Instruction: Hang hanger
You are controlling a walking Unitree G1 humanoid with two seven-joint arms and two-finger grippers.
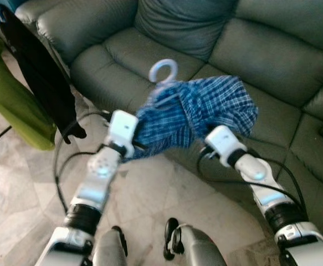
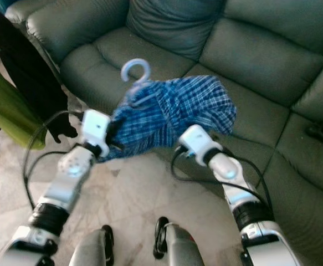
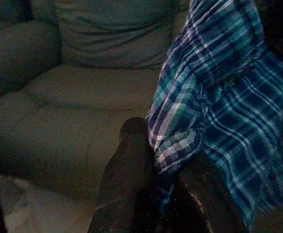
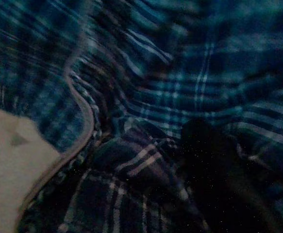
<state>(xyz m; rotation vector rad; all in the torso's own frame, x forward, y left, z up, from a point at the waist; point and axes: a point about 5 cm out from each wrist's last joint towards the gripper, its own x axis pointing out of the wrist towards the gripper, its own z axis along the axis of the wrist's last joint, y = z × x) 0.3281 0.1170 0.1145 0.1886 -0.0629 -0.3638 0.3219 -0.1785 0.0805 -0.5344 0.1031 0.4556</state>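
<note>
plaid shirt (image 1: 197, 113) between both grippers

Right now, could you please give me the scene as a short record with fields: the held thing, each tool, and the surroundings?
held thing: blue plaid garment on a pale hanger, hook pointing up, carried above the sofa's front edge
left tool: shut on the garment's edge
right tool: pushed into the cloth; fingers cannot be judged
behind: dark green sofa
robot's left: black garment and green garment hanging
floor: pale stone tiles
</note>
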